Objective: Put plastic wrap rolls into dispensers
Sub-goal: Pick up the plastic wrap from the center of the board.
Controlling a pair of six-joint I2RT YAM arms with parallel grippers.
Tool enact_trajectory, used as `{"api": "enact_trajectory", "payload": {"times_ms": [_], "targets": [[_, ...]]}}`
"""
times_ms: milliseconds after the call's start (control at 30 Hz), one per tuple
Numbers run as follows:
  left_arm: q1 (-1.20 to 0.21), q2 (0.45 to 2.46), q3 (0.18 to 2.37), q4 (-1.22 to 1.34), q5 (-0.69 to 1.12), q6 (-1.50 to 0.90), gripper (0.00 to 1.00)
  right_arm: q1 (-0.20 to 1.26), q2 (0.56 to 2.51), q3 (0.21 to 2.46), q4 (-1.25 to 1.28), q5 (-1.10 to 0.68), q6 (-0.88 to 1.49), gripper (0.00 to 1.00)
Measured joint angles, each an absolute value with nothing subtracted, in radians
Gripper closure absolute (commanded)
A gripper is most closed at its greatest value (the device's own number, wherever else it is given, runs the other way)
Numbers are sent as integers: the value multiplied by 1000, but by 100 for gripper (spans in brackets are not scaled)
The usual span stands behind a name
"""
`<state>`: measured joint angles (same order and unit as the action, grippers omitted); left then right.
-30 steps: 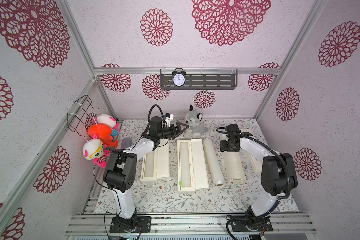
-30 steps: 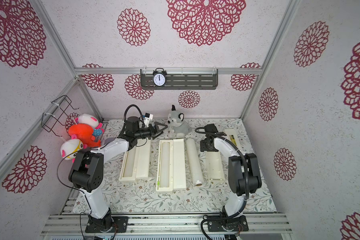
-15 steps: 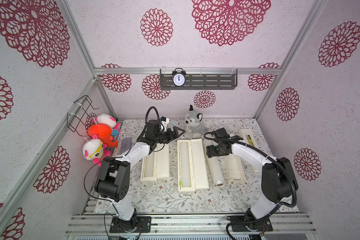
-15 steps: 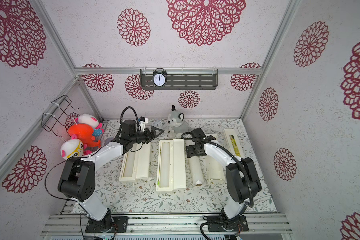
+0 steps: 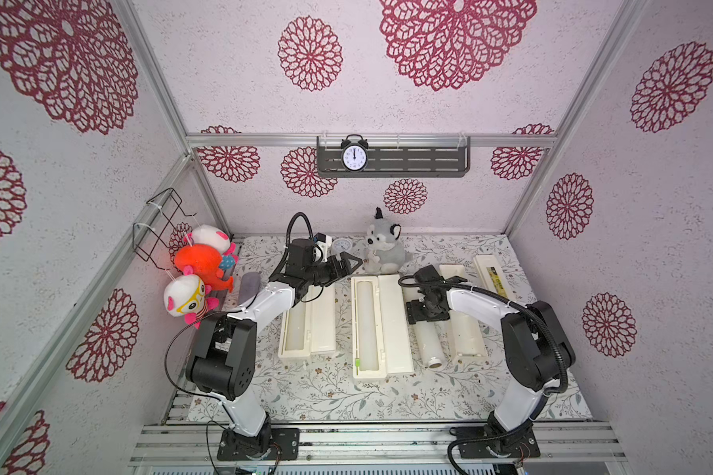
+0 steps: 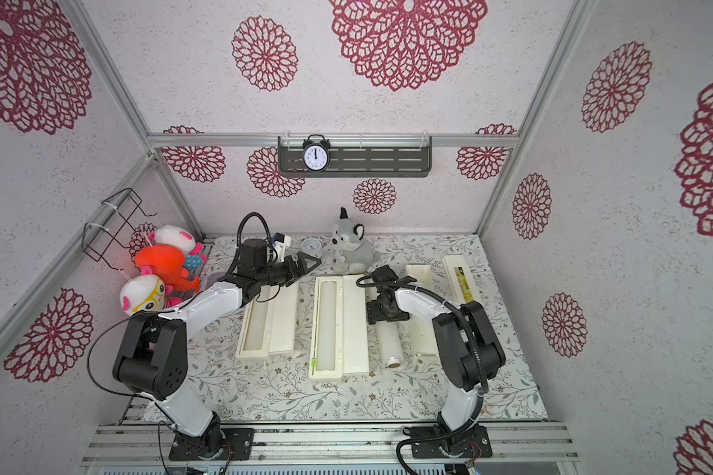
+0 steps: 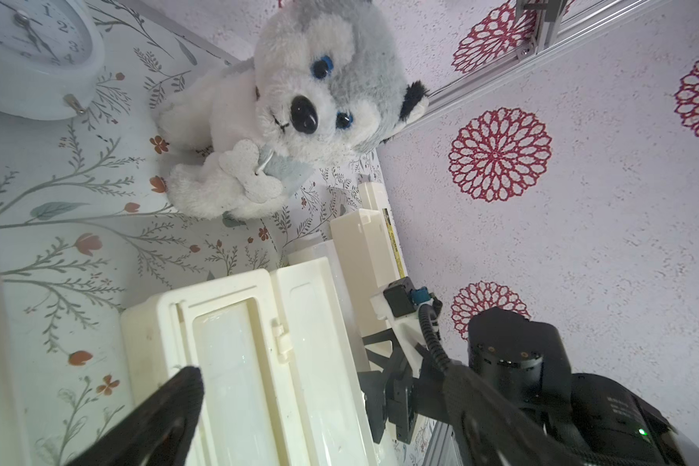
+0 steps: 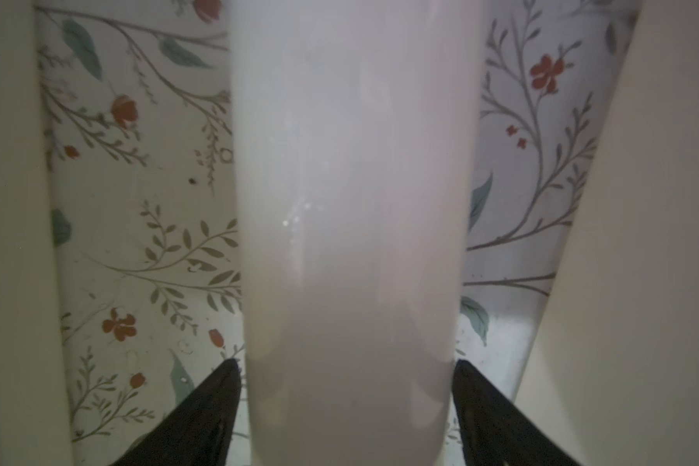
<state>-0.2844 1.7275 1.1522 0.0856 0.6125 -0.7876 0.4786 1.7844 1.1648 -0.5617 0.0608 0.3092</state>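
- Loose roll (image 5: 429, 345): lies flat on the floral worktop (image 5: 326, 390), parallel to the boxes, between the middle dispenser (image 5: 394, 329) and the right dispenser (image 5: 466, 329). A strip of worktop shows on each side. The tube core is visible at the near end.
- Middle dispenser: lid folded open flat, a roll (image 5: 365, 325) seated in the trough, green slider (image 5: 357, 362) at the near end.
- Left dispenser (image 5: 324, 325): also open, a roll (image 5: 297, 329) in its trough.
- Right dispenser: cream body just beside the loose roll; cannot tell whether it holds anything. A cream piece with a yellow-green label (image 5: 492, 275) lies beyond it toward the right wall, partly hidden by the right arm. Cannot tell if the two are joined.
- Surroundings: husky plush (image 5: 383, 251) and small white clock (image 5: 340, 246) at the back of the worktop, grey pouch (image 5: 250, 288) at the left edge. The plush is close to the loose roll's far end; the others are well apart from the roll.
- Right end effector (image 5: 427, 314): directly over the loose roll's far half, pointing down. In the right wrist view its jaws are apart and straddle the roll (image 8: 352, 181). A sliver of worktop shows between one fingertip (image 8: 218, 399) and the roll. Contact on the other side cannot be told.
- Left end effector (image 5: 348, 263): jaws spread wide, holding nothing, above the far end of the left dispenser and pointing toward the plush.
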Motion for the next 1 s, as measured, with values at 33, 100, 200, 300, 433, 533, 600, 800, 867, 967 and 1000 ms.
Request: {"api": "enact_trajectory", "payload": {"times_ms": [33, 100, 200, 300, 433, 533, 600, 800, 867, 967, 1000], "targets": [[-283, 1728, 1149, 86, 613, -789, 2, 481, 1789, 1157, -561, 67, 316, 22], [-281, 1728, 1145, 86, 612, -792, 2, 485, 1796, 1149, -557, 76, 327, 25], [-279, 1728, 1145, 91, 612, -794, 2, 491, 1802, 1149, -546, 87, 343, 31], [-278, 1728, 1145, 92, 611, -795, 2, 497, 1803, 1149, -545, 98, 348, 45], [-278, 1728, 1145, 92, 611, -796, 2, 498, 1802, 1149, -543, 102, 353, 54], [-275, 1727, 1139, 93, 610, -796, 2, 498, 1791, 1138, -531, 94, 357, 55], [-273, 1727, 1132, 92, 610, -797, 2, 494, 1775, 1123, -524, 73, 360, 56], [-270, 1727, 1129, 94, 610, -798, 2, 470, 1626, 1088, -542, -22, 362, 57], [-270, 1727, 1129, 96, 610, -801, 2, 455, 1564, 1093, -544, -47, 360, 57], [-270, 1727, 1129, 103, 611, -805, 2, 417, 1494, 1121, -559, -59, 357, 57], [-270, 1727, 1129, 106, 611, -807, 2, 397, 1477, 1133, -567, -57, 352, 57]]}}
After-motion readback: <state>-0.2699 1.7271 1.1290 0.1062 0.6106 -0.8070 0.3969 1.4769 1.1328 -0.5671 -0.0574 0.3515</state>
